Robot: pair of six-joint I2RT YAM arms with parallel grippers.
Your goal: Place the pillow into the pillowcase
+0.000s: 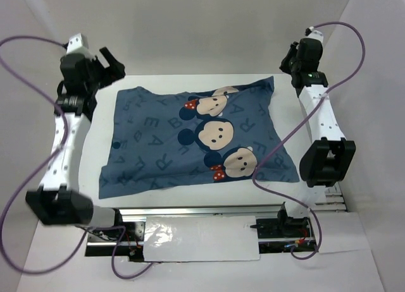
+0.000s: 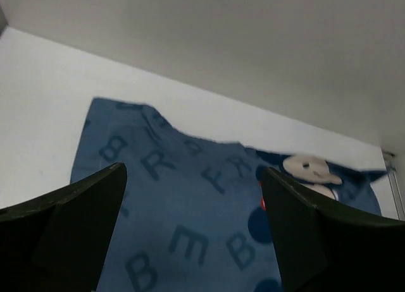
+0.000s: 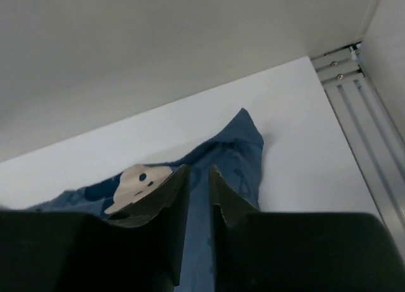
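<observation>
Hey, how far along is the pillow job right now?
Looks essentially done: no pillow shows anywhere, and the pillowcase lies spread on the table, presumably with it inside. Nothing in hand: left gripper open, right gripper empty, both clear of the fabric. Left: at most checking it's fully in.

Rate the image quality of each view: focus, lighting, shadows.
Top external: evenly lit and sharp except for the motion-blurred left arm, the print on the pillowcase crisp, no hard shadows. Left wrist: the fingers of the left gripper are dark, blurred shapes close to the lens, and the letters beyond look slightly soft. Right wrist: the fingers of the right gripper are nearly black, while the table behind is bright, without glare.
</observation>
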